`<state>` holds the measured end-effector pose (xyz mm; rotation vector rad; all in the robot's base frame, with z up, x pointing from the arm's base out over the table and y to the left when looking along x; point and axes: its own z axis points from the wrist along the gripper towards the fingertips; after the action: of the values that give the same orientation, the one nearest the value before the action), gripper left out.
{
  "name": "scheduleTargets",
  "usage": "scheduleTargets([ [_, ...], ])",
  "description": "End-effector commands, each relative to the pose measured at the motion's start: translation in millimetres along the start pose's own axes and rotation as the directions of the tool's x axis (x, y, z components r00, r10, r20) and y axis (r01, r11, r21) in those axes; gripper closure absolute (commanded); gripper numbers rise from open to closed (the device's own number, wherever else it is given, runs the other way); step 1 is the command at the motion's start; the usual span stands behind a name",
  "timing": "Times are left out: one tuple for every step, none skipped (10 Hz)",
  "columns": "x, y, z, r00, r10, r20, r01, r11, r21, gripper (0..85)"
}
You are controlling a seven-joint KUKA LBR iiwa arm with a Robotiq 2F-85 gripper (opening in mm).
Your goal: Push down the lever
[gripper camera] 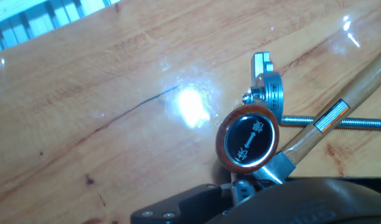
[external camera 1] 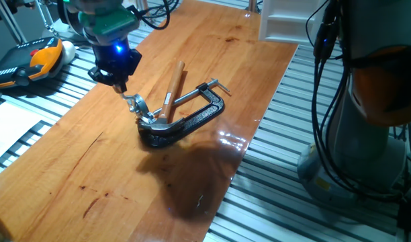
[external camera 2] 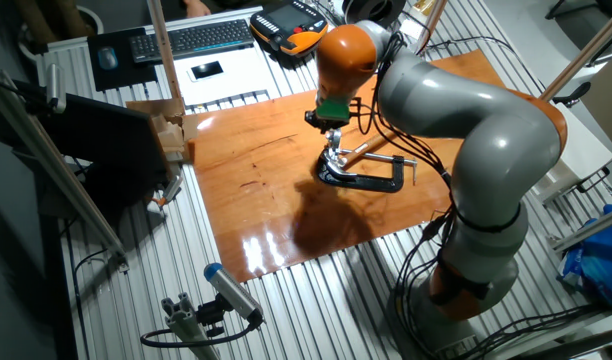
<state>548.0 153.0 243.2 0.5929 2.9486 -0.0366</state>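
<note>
Gripper (external camera 1: 118,85) poised just above the lever (external camera 1: 136,105).
Jaws are shut; the lever stands mid-tabletop (external camera 1: 91,168), beside the clamp (external camera 1: 192,117).

Lighting's uneven, coming from overhead. The glossy wooden table (external camera 1: 192,81) throws white glare patches in all three views, the biggest sitting mid-frame in the hand view (a real hotspot). A broad soft shadow (external camera 1: 192,175) falls on the wood at its near edge. Both fixed views are sharp; the hand view goes soft along its bottom edge.
</note>
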Motion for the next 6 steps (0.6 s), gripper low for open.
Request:
scheduleTargets([
  [-3.3, 0.1, -1.8, 1.000, 0.000, 0.000, 0.000, 1.000, 0.000, 85.0],
  [-8.3, 0.3, -4.0, 1.000, 0.000, -0.003, 0.000, 1.000, 0.001, 85.0],
  [-13.1, 0.7, -5.5, 1.000, 0.000, -0.005, 0.000, 1.000, 0.000, 85.0],
  [-17.6, 1.0, -6.1, 1.000, -0.002, -0.007, 0.002, 1.000, 0.003, 85.0],
  [-20.5, 0.9, -5.7, 1.000, -0.002, -0.007, 0.002, 1.000, 0.003, 85.0],
  [-24.1, -0.1, -5.6, 1.000, -0.003, -0.007, 0.003, 1.000, 0.004, 85.0],
])
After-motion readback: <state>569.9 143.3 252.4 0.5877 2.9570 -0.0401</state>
